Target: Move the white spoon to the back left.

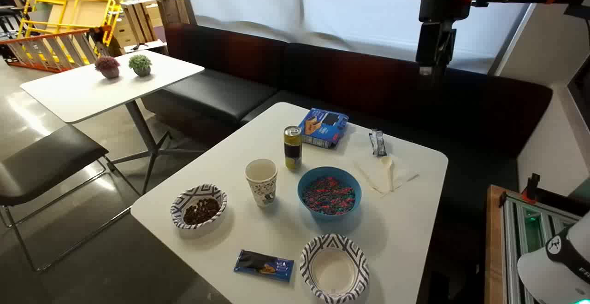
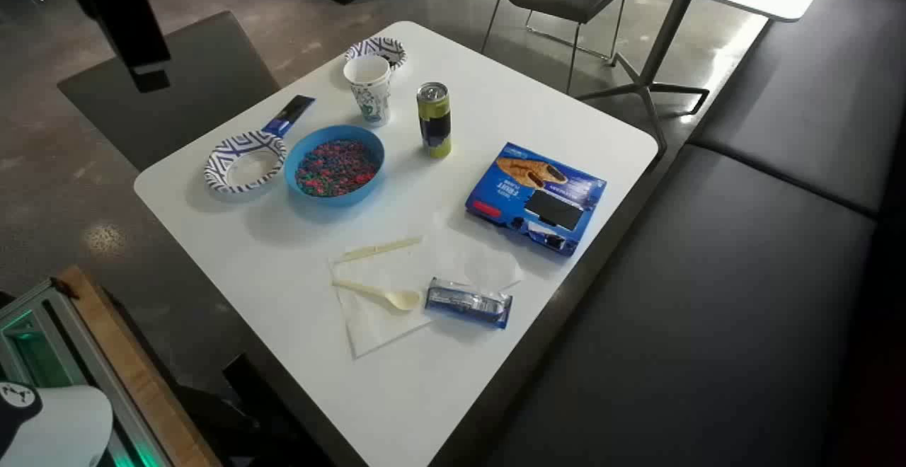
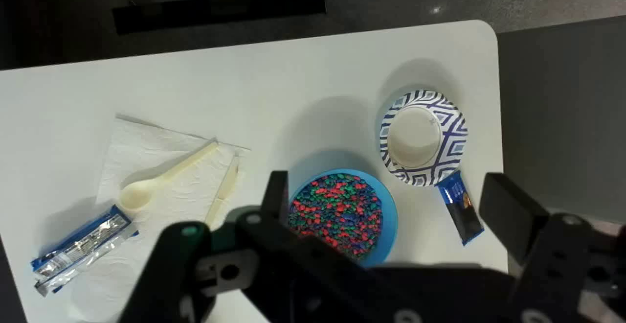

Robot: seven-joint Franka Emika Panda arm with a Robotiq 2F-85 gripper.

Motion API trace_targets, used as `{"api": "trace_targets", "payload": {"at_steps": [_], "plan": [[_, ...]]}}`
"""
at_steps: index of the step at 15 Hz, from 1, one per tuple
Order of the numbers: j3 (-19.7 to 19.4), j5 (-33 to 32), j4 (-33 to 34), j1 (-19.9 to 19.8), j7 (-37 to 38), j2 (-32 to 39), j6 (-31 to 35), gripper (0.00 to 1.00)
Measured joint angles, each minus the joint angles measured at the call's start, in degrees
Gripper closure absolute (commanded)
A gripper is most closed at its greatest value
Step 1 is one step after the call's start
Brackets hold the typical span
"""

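The white spoon [image 1: 388, 170], cream-white and slim, lies on the flat white napkin [image 1: 405, 170] on the table. In an exterior view the spoon [image 2: 386, 296] has its bowl end near a wrapped bar. In the wrist view the spoon [image 3: 164, 181] lies at the left, bowl end toward the lower left, on the napkin [image 3: 161, 139]. My gripper [image 3: 389, 198] is open with nothing between its fingers. It hangs high above the table, off to the side of the spoon. The gripper also shows in both exterior views [image 1: 433, 67] [image 2: 148, 74].
A cream knife [image 2: 382, 248] lies on the napkin. A silver-blue wrapped bar [image 2: 468, 302] sits by the spoon. Around stand a blue bowl [image 1: 329, 193] of colored bits, a can [image 1: 292, 149], a cup [image 1: 262, 182], a blue box [image 1: 324, 126], patterned bowls [image 1: 334, 267] [image 1: 198, 207] and a bar [image 1: 264, 264].
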Motion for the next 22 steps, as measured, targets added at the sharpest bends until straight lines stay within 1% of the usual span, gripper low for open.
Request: {"api": "trace_targets", "payload": {"at_steps": [9, 12, 14, 17, 20, 22], "plan": [[0.0, 0.0, 0.0, 0.0, 0.0, 0.0, 0.0, 0.0], [0.0, 1.1, 0.0, -1.1, 0.1, 0.2, 1.2, 0.0], [-1.2, 2.7, -0.4, -3.2, 0.2, 1.3, 4.1, 0.0], [-3.7, 4.2, -2.5, -6.8, 0.5, 4.7, 11.4, 0.0], [-6.0, 7.1, -4.7, -9.2, 0.5, 9.9, 18.1, 0.0], [-6.5, 9.7, -6.3, -10.1, 1.3, 13.9, 24.9, 0.0]]}}
